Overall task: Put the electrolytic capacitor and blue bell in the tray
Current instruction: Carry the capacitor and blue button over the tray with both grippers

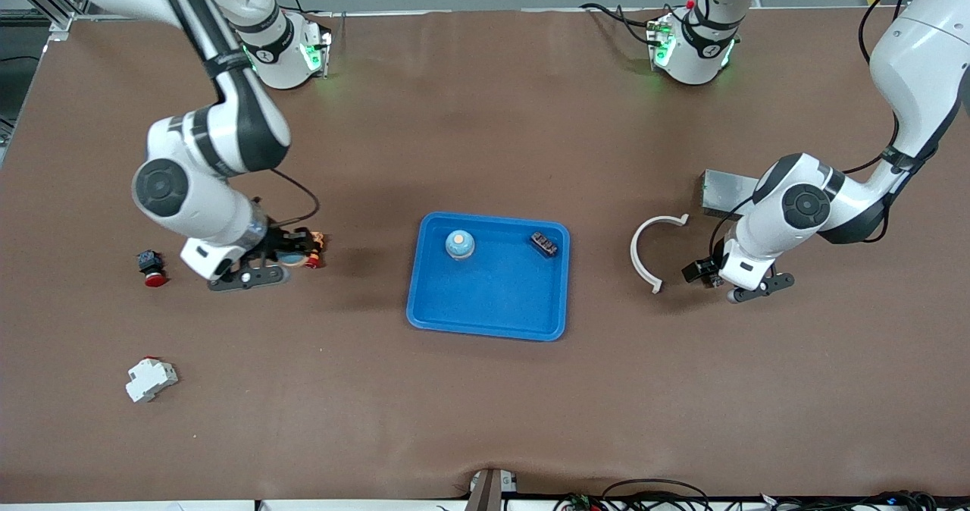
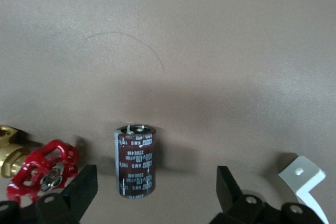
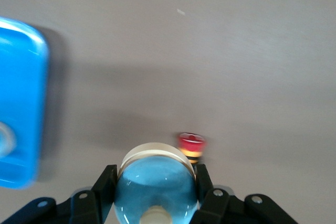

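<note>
— Blue plastic first: where is the tray (image 1: 486, 323)?

— In the middle of the brown table (image 1: 485, 101). A blue bell with a pale top (image 1: 460, 244) sits in it, in the corner toward the right arm's base, and a small black part (image 1: 544, 244) lies in the corner toward the left arm's base.

— So what is the right gripper (image 3: 155, 174) doing?

— Its jaws are clamped on a second bell (image 3: 155, 195) (blue dome, pale rim), well above the table between the tray and a red push-button (image 1: 151, 267), toward the right arm's end. A white part (image 1: 150, 379) lies nearer the front camera than that button.

— And the capacitor (image 2: 135, 161)?

— Outside the tray, on the table toward the left arm's end. The left wrist view shows the dark cylinder under the left gripper (image 2: 156, 187), whose fingers (image 2: 84, 187) stand wide apart, one on each side, touching nothing.

— Anything beside it?

— A red valve handle (image 2: 44, 163) on a brass body on one side, a white curved strip (image 1: 653, 253) on the other. A grey metal box (image 1: 724, 192) lies farther from the front camera than the strip.
</note>
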Robot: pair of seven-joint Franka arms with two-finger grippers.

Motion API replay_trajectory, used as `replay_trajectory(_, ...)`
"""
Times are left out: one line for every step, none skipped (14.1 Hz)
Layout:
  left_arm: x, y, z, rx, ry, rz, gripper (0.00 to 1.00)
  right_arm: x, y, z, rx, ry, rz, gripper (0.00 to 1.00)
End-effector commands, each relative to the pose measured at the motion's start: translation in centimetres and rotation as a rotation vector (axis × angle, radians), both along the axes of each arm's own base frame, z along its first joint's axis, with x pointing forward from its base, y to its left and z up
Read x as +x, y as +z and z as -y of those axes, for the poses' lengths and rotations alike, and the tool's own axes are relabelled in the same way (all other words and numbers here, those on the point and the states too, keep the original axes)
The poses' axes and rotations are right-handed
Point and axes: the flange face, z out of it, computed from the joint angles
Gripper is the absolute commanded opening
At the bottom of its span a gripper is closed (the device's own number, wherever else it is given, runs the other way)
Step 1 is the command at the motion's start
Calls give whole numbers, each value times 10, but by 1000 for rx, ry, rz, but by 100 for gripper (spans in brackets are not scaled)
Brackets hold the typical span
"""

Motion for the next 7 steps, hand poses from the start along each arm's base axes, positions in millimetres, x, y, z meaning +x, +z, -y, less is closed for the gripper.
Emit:
replay_trajectory(8,-2,1,0,8,25,100,20,3,-65,12,-116,3,0)
replay_trajectory(7,-3,3,-3,5,23,100,28,1,-95,1,-136,-10,0)
replay_trajectory(9,-2,2,-2,2,25,83,34,-4,-119,-16,-164,-36,0)
replay_trajectory(9,-2,2,-2,-4,26,51,42,-6,-138,-26,-192,-49,0)
replay_trajectory(9,-2,1,-1,-5,25,29,48,-10,-154,-29,-215,-56,0)
replay_trajectory(9,-3,-1,1,-2,24,16,52,-13,-165,-28,-241,-51,0)
replay_trajectory(9,-3,-1,1,0,25,6,55,-20,-176,-25,-264,-49,0)
